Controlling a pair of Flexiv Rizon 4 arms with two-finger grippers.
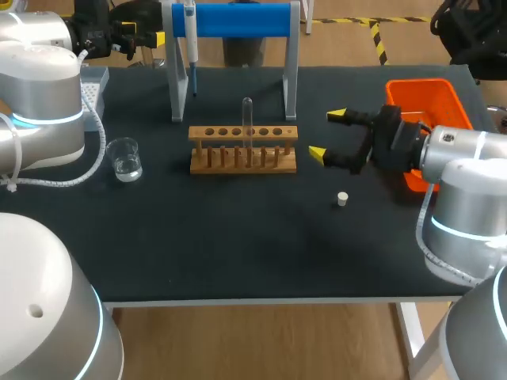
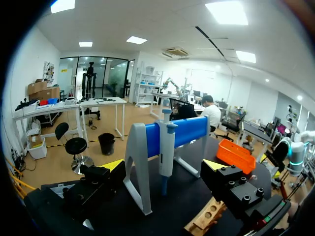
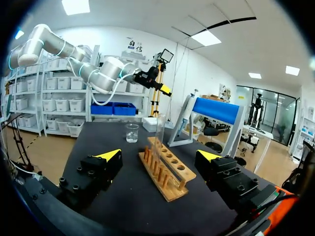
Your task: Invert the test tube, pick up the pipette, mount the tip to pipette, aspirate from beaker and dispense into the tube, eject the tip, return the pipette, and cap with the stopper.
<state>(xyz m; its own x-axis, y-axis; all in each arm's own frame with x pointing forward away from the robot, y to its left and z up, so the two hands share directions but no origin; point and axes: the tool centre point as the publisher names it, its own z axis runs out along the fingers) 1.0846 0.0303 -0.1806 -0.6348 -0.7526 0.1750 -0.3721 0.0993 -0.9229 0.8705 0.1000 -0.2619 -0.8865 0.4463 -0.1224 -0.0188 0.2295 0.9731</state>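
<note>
- Two tools we are holding open and empty: left tool (image 2: 164, 166) facing one hanging pipette (image 1: 190, 36), right tool (image 1: 327, 134) beside one rack (image 1: 243, 152).
- One test tube (image 1: 247, 119) is standing in that rack, rounded end up.
- One beaker (image 1: 125, 159) and one stopper (image 1: 342, 199) are sitting on the table (image 1: 238, 253).

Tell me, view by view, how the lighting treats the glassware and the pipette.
Head view: light is even, the test tube reads faint but whole against the black table, and the beaker shows by bright highlights on its rim. Right wrist view: the test tube nearly melts into the bright backdrop. Left wrist view: the pipette is evenly lit, without glare.
</note>
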